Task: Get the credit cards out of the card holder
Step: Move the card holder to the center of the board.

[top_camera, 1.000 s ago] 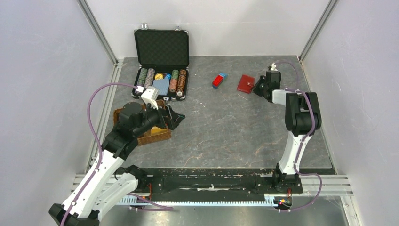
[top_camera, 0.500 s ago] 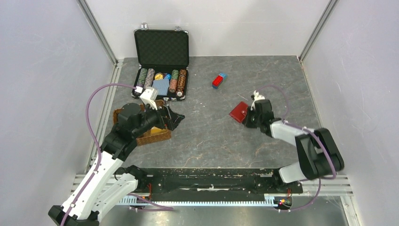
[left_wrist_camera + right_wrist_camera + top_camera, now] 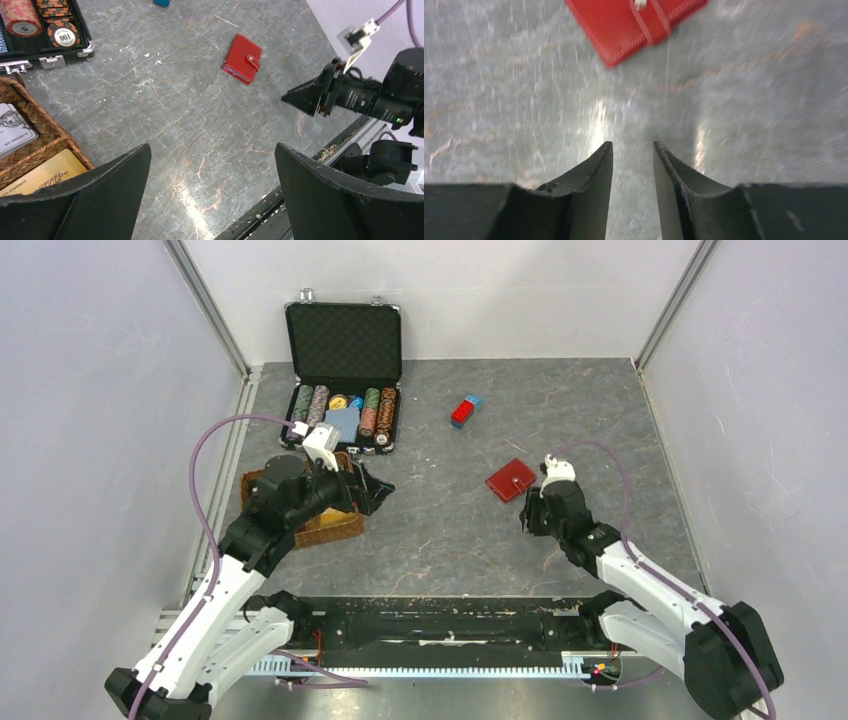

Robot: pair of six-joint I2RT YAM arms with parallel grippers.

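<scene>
The card holder (image 3: 511,480) is a small red wallet lying flat on the table, snap strap fastened. It also shows in the left wrist view (image 3: 242,58) and at the top of the right wrist view (image 3: 624,22). Any credit cards in it are hidden. My right gripper (image 3: 527,518) sits just near of the wallet, apart from it. Its jaws stand a little apart and hold nothing in the right wrist view (image 3: 633,145). It also shows in the left wrist view (image 3: 286,98). My left gripper (image 3: 378,487) hangs wide open and empty (image 3: 212,150) beside the basket.
A wicker basket (image 3: 330,528) under the left arm holds a pale numbered card (image 3: 12,131) and a gold card (image 3: 42,175). An open poker chip case (image 3: 343,390) stands at the back left. A red-and-blue block (image 3: 466,410) lies behind the wallet.
My right arm brought the wallet from the back right to the middle right, let it go on the table and drew back towards the near edge. The left arm barely moved.
</scene>
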